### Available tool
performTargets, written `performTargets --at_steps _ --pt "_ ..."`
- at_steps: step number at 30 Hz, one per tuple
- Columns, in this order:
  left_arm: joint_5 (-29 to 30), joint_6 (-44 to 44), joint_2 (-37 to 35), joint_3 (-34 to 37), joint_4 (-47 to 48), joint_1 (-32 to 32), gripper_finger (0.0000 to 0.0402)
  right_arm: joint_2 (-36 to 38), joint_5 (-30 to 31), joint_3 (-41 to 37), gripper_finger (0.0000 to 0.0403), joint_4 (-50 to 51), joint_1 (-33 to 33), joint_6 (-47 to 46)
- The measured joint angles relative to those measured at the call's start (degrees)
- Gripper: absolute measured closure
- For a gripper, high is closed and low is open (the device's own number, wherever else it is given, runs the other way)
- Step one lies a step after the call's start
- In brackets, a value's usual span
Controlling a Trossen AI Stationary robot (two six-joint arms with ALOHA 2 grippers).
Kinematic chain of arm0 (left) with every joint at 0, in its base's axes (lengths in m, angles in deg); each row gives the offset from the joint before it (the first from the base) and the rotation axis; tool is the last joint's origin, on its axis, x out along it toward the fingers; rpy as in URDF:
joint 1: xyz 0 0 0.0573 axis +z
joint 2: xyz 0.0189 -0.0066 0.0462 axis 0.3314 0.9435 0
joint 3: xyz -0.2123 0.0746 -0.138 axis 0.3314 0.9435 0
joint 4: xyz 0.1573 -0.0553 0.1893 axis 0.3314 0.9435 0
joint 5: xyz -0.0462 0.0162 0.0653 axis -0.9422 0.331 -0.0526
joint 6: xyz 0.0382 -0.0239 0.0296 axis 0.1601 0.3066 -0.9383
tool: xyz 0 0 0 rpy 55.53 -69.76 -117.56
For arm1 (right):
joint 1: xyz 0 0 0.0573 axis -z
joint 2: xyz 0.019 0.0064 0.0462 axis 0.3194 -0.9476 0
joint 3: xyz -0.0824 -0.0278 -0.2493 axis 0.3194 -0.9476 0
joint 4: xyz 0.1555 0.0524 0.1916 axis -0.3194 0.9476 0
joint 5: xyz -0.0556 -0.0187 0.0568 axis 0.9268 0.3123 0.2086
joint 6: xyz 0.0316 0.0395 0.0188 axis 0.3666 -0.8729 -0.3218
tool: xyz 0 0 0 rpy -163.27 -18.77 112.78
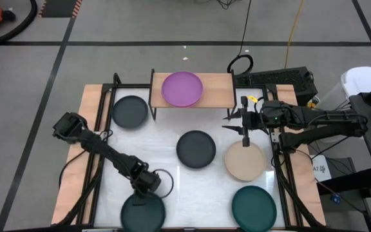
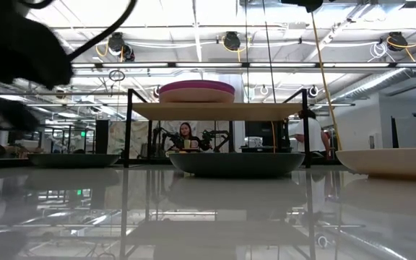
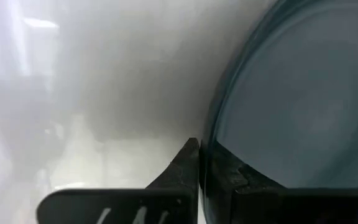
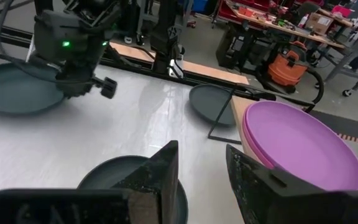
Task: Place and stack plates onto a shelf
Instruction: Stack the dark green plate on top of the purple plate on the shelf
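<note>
Left tool (image 1: 148, 191) pinches the rim of the dark teal plate (image 1: 143, 211) at the bench (image 1: 172, 174) front-left edge, one finger (image 3: 179, 171) outside the rim, one inside. Right tool (image 1: 236, 118) hovers spread beside the shelf (image 1: 214, 87), near the purple plate (image 1: 182, 88) stacked on a pink one. Other plates lie scattered on the bench.
</note>
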Motion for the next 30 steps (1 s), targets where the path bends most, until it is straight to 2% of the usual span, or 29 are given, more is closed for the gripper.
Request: performTargets --at_steps 10,18,22,26,30 --pt "10.95 -1.57 -12.52 0.09 5.96 7.97 0.0392 0.0 -0.18 0.02 0.0287 0.44 -0.01 -1.02" --pt "12.88 -11.7 -21.2 -2.1 6.13 19.47 0.0392 4.54 -3.19 -4.46 0.0287 -3.87 -2.48 -1.03" --pt "14.92 -19.52 -24.34 -7.26 7.87 27.27 0.0392 9.86 -3.12 -10.6 0.0287 -10.2 -2.8 -1.28" --pt "18.66 -24.34 -25.2 -15.86 7.97 38.0 0.0392 14.49 -3.02 -18.91 0.0287 -21.44 -2.78 -1.6" --pt "16.93 -27.78 -23.68 -25.65 7.9 49.59 0.0392 16.98 -3.02 -27.22 0.0287 -34.36 -2.78 -2.11"
